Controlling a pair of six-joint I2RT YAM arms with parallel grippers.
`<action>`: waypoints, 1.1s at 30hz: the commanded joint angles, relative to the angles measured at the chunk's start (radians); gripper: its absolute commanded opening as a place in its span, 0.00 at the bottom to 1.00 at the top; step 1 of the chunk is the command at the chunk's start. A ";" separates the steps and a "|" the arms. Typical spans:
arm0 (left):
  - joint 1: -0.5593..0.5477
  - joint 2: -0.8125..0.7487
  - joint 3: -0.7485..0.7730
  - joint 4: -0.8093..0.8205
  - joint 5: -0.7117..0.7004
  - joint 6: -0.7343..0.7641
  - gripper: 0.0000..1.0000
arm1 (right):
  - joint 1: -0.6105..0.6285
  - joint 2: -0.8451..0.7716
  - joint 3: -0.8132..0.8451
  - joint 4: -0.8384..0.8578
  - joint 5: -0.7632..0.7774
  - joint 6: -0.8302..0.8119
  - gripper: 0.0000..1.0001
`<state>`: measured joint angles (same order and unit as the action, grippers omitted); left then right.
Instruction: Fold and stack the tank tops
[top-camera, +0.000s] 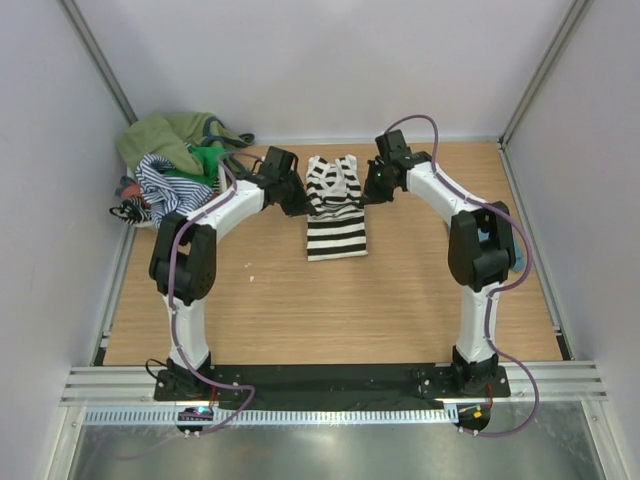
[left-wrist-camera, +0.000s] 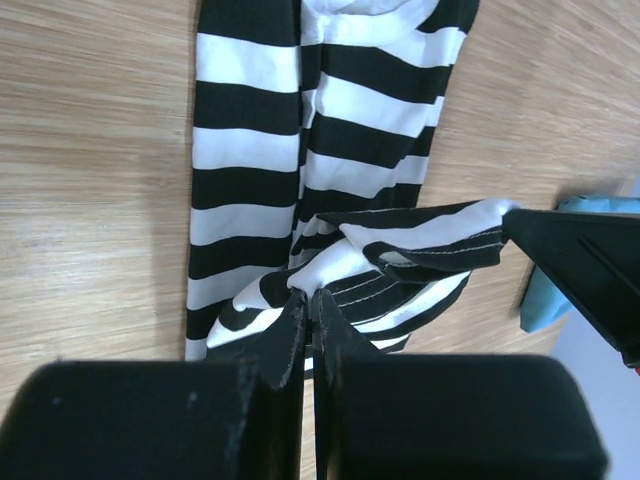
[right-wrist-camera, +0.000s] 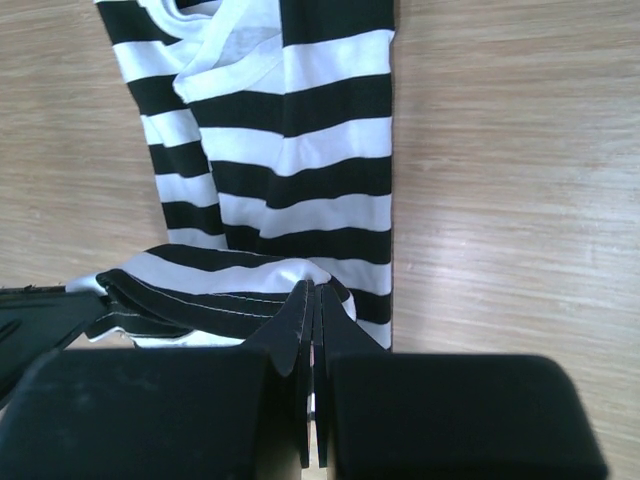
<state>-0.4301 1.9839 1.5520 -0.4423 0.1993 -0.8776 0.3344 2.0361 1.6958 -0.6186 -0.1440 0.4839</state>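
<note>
The black-and-white striped tank top (top-camera: 335, 225) lies lengthwise on the wooden table between my arms. My left gripper (top-camera: 298, 203) is shut on the left corner of its hem, and the cloth bunches at the tips in the left wrist view (left-wrist-camera: 310, 293). My right gripper (top-camera: 370, 192) is shut on the right corner (right-wrist-camera: 316, 287). The held edge is lifted and stretched between both grippers over the rest of the top (left-wrist-camera: 300, 150). A bit of the teal-blue top (left-wrist-camera: 550, 295) shows at the right, partly hidden behind my right arm (top-camera: 519, 262).
A heap of other tank tops (top-camera: 175, 160), olive, green and thin navy-striped, sits in the far left corner. White walls enclose the table (top-camera: 330, 310) on three sides. The right gripper's black finger (left-wrist-camera: 585, 270) reaches into the left wrist view.
</note>
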 joint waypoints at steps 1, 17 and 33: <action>0.011 0.013 0.040 -0.009 0.029 0.019 0.00 | -0.009 0.024 0.062 0.017 -0.028 0.010 0.01; 0.036 0.104 0.083 0.016 0.060 0.015 0.03 | -0.012 0.090 0.111 0.049 0.009 0.054 0.06; 0.044 -0.178 -0.186 0.051 0.038 0.060 0.62 | -0.023 -0.293 -0.259 0.212 0.002 0.039 0.63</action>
<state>-0.3801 1.9415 1.4475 -0.4370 0.2363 -0.8417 0.3126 1.9152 1.5436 -0.5201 -0.1032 0.5312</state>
